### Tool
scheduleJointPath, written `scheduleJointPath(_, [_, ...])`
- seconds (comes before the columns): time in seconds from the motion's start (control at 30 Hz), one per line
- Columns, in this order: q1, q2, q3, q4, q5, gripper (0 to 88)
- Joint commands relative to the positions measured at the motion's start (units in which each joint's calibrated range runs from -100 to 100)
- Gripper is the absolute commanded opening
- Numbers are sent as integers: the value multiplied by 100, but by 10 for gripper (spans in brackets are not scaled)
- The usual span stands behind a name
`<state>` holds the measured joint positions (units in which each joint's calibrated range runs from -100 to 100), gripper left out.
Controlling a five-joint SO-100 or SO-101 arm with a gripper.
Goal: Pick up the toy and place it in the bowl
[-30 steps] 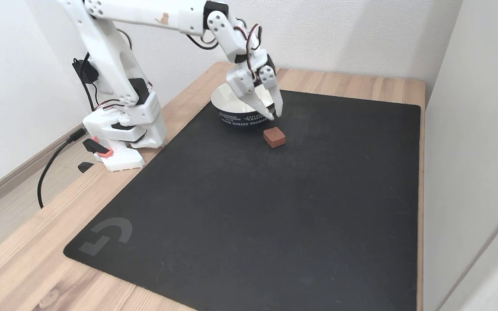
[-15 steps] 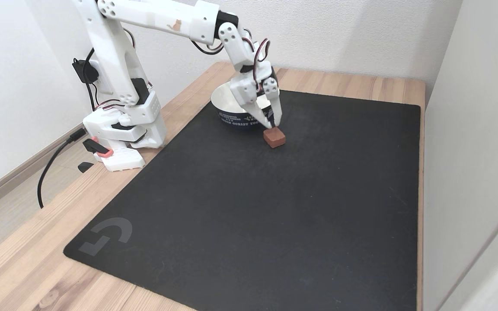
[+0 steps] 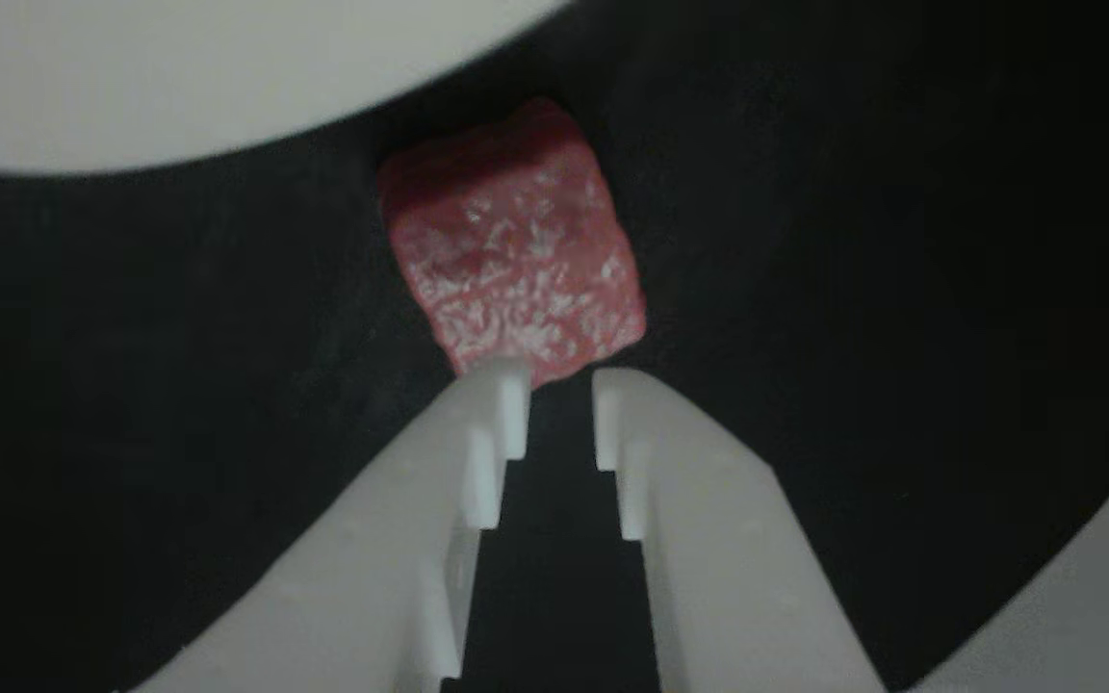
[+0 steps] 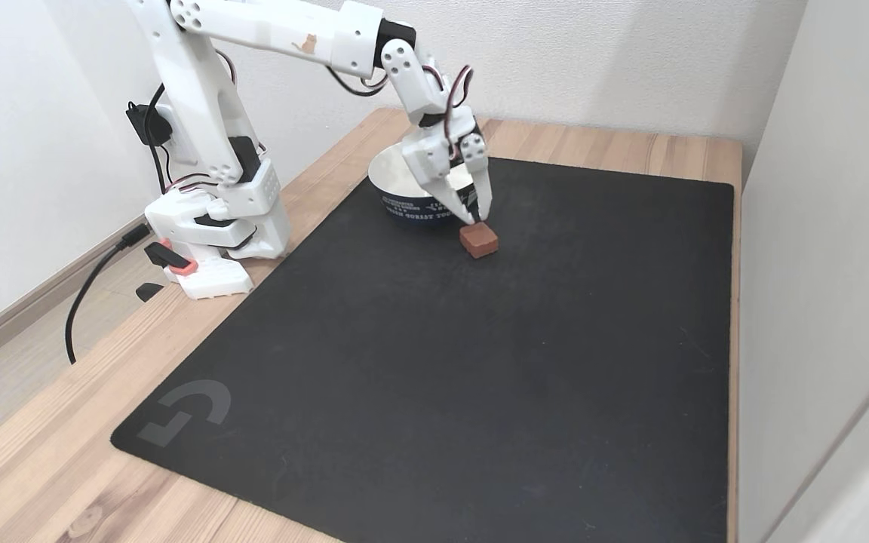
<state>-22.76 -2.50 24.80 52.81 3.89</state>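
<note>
Lowered since a second ago, fingers (image 4: 474, 219) slightly spread, seemingly touching toy (image 4: 479, 240) beside bowl (image 4: 388, 170).

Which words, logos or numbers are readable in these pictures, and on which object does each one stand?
White lettering in two rows on the dark outer band of the bowl: too small and blurred to read with certainty.
Grey angular logo, no letters, on the near left corner of the black mat.
Small orange cat-shaped sticker, no text, on the white arm.
The toy and the gripper bear no text.
</note>
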Motion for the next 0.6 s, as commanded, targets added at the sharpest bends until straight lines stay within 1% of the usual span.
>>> scheduleJointPath(0.0, [-179,-21,-240,-31,619,24])
scheduleJointPath(0.1, [-187,-21,-240,-31,671,24])
scheduleJointPath(0.4, [-129,-21,-303,54,624,33])
scheduleJointPath(0.43, [-129,-21,-366,121,624,52])
scheduleJointPath(0.5, [-120,-13,-583,570,629,189])
scheduleJointPath(0.53, [-112,-13,-646,714,655,234])
scheduleJointPath(0.57, [-87,-13,-682,816,660,258])
